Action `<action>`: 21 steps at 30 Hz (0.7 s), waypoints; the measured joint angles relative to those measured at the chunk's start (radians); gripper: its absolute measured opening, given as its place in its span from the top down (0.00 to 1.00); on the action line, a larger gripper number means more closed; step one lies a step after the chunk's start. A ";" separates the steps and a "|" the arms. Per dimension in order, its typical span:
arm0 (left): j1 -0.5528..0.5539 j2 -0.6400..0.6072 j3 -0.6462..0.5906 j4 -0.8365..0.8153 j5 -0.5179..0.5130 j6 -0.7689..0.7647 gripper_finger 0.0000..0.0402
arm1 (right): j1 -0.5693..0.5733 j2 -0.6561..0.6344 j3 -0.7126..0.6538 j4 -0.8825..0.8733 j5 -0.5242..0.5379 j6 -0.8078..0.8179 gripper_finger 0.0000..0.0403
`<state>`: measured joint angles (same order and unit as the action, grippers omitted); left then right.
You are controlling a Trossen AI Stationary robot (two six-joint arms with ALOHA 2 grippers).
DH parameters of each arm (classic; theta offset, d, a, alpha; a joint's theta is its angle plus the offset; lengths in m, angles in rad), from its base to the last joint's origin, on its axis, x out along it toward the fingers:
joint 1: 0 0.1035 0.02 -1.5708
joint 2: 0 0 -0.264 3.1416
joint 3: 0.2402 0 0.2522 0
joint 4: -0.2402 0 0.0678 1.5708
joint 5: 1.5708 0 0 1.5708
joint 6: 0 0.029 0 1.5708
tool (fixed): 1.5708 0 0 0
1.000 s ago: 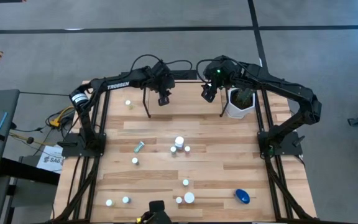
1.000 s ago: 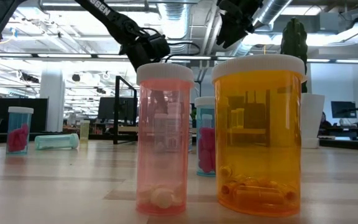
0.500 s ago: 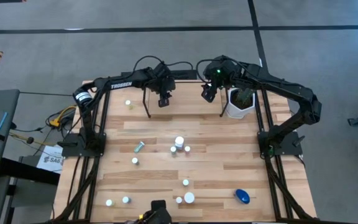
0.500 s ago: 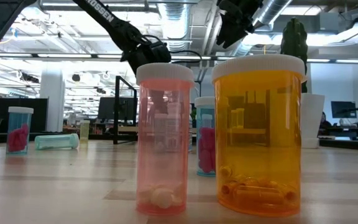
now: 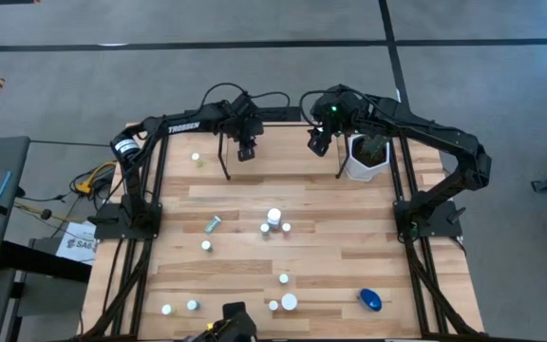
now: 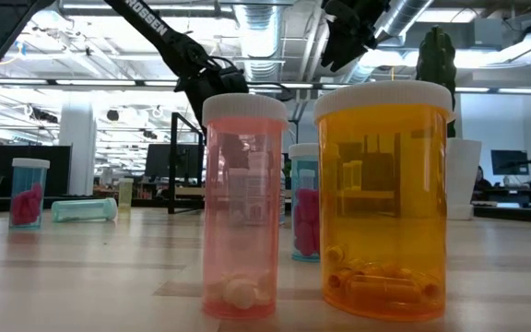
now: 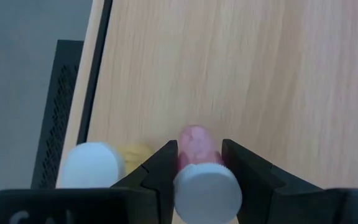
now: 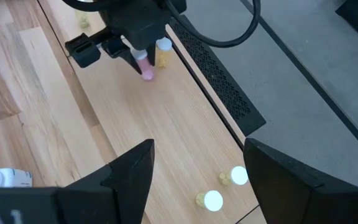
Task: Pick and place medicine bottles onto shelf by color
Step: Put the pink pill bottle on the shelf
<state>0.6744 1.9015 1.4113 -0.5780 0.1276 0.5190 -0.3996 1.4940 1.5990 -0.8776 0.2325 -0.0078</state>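
Overhead, the left gripper (image 5: 246,150) hangs above the shelf (image 5: 283,119) at the table's (image 5: 349,237) far edge. Its wrist view shows the jaws clenched on a pink bottle (image 7: 199,149) with a white cap, poised over the shelf board; a yellow bottle (image 7: 132,154) stands just beside it, mostly hidden behind a finger and a blurred white cap. From the right wrist, the same pink bottle (image 8: 145,65) shows in the left jaws beside the yellow one (image 8: 163,53), and two more yellow bottles (image 8: 219,190) stand further along the board. The right gripper (image 5: 318,142) hovers to the right, beside the plant pot (image 5: 364,161), jaws released and empty. Loose bottles (image 5: 275,221) scatter mid-table; a blue one (image 5: 370,300) lies near right. At table level, a pink (image 6: 243,207) and an orange bottle (image 6: 385,198) block most of the scene.
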 joint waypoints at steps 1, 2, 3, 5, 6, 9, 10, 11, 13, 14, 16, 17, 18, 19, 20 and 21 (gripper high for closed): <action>0.000 0.000 0.000 -0.003 0.003 -0.001 0.72 | 0.000 0.000 0.000 0.000 0.000 0.000 0.33; 0.000 0.000 0.000 -0.005 0.003 -0.003 0.72 | 0.000 0.000 0.000 0.000 0.000 0.000 0.33; 0.000 0.000 0.001 -0.008 0.003 -0.003 0.72 | 0.000 0.000 0.000 0.000 0.000 0.000 0.33; 0.000 0.001 0.017 -0.029 0.003 -0.003 0.72 | 0.000 0.000 0.000 0.000 0.000 0.000 0.33; 0.000 0.001 0.029 -0.037 0.003 -0.002 0.72 | 0.000 0.000 0.000 0.000 0.000 0.000 0.33; -0.001 0.001 0.064 -0.068 -0.008 0.010 0.72 | 0.000 0.000 0.000 0.000 0.000 0.000 0.33; -0.002 0.001 0.077 -0.089 -0.010 0.011 0.72 | 0.000 0.000 0.000 0.000 0.000 0.000 0.33; -0.002 0.001 0.088 -0.104 -0.012 0.011 0.72 | 0.000 0.000 0.000 0.000 0.000 0.000 0.33; -0.007 0.001 0.102 -0.115 -0.025 0.011 0.72 | 0.000 0.000 0.000 0.000 0.000 0.000 0.33; -0.009 0.001 0.103 -0.124 -0.034 0.011 0.72 | 0.000 0.000 0.000 0.000 0.000 0.000 0.33; -0.012 0.001 0.104 -0.139 -0.042 0.011 0.72 | 0.000 0.000 0.000 0.000 0.000 0.000 0.33; -0.012 0.001 0.105 -0.142 -0.044 0.011 0.72 | 0.000 0.000 0.000 0.000 0.000 0.000 0.33; -0.013 0.001 0.106 -0.145 -0.044 0.010 0.72 | 0.000 0.000 0.000 0.000 0.000 0.000 0.33; -0.013 0.001 0.106 -0.149 -0.043 0.007 0.72 | 0.000 0.000 0.000 0.000 0.000 0.000 0.33; -0.013 0.001 0.106 -0.152 -0.044 0.007 0.72 | 0.000 0.000 0.000 0.000 0.000 0.000 0.33; -0.013 0.001 0.105 -0.153 -0.045 0.007 0.72 | 0.000 0.000 0.000 0.000 0.000 0.000 0.33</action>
<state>0.6611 1.9026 1.5167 -0.7310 0.0827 0.5259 -0.3996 1.4940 1.5990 -0.8779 0.2325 -0.0082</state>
